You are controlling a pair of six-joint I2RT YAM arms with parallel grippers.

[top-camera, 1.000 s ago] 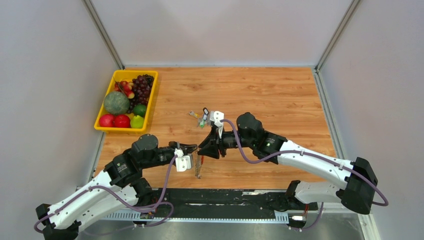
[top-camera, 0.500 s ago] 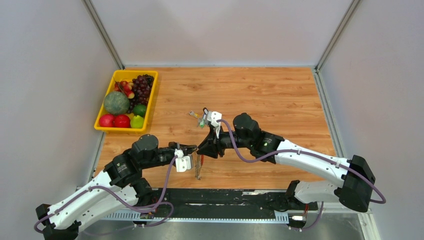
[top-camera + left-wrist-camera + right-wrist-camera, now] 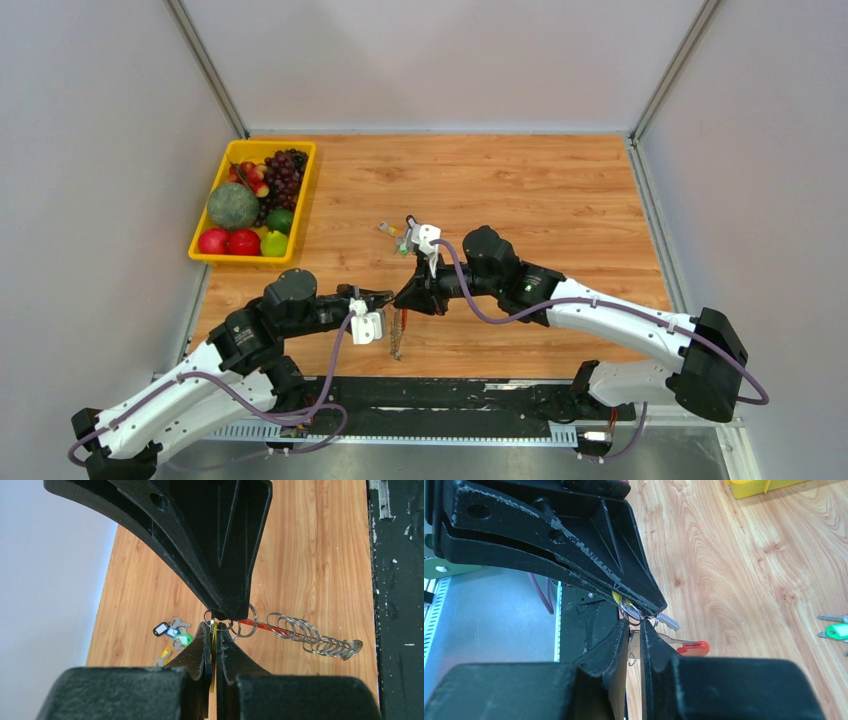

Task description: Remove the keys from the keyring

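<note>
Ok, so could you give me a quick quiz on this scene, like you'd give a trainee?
1. True or false: the keyring lies in the yellow fruit tray.
2. What colour is the flat piece pinched in the left gripper? A red, B yellow, C blue.
3. Fill in: the right gripper is ___ (open or shut).
Key: 1 false, it is held at the grippers' tips; 2 B; 3 shut.

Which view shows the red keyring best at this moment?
Left wrist: the keyring shows side-on and sharp, with its silver rings strung along it. Top external shows only a thin, tiny sliver of it. Right wrist shows just a red end beyond the fingers.
</note>
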